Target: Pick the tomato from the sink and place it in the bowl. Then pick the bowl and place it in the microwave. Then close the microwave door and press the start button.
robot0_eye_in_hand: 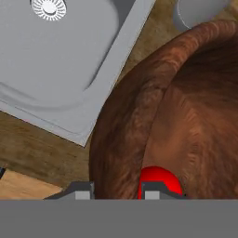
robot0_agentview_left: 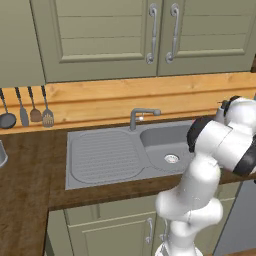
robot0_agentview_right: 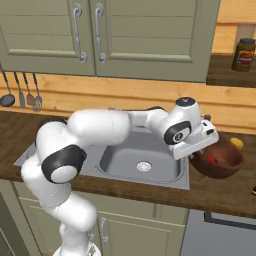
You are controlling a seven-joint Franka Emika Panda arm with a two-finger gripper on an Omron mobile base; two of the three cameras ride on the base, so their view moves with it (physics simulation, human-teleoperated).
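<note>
Beside the basin, on the wooden counter to its right, my present stock runs as follows, largest first.

Item: the sink [robot0_agentview_right: 131, 150], grey steel, one rectangular basin with its drain plain to see, a ribbed draining board at its left and the tap [robot0_agentview_left: 142, 116] behind. No tomato lies in the basin now.

Item: the bowl [robot0_agentview_right: 220, 159], deep, dark reddish-brown, standing upright on the counter just off the sink's right edge. In the hand view its rim [robot0_eye_in_hand: 153, 93] runs straight down between my two fingertips, one outside the wall, one inside. I judge it rigid, smooth-sided and fairly slippery, heavy enough to swing if pinched at a single point. The rim wall is the only place my narrow jaws can take it, so the grip wants to be deep over the lip and the lift level.

Item: my gripper [robot0_eye_in_hand: 114, 191], part closed astride that rim. The jaws look set on the bowl's wall, though the contact itself sits at the picture's edge.

Item: a small yellow thing [robot0_agentview_right: 237, 143] on the counter behind the bowl, touching or nearly so; I cannot tell which.

Item: the tomato [robot0_eye_in_hand: 160, 181], tiny, glossy, red, resting inside the bowl near the bottom, close to my inner finger. Round and free, it will likely roll if the bowl tips.
</note>
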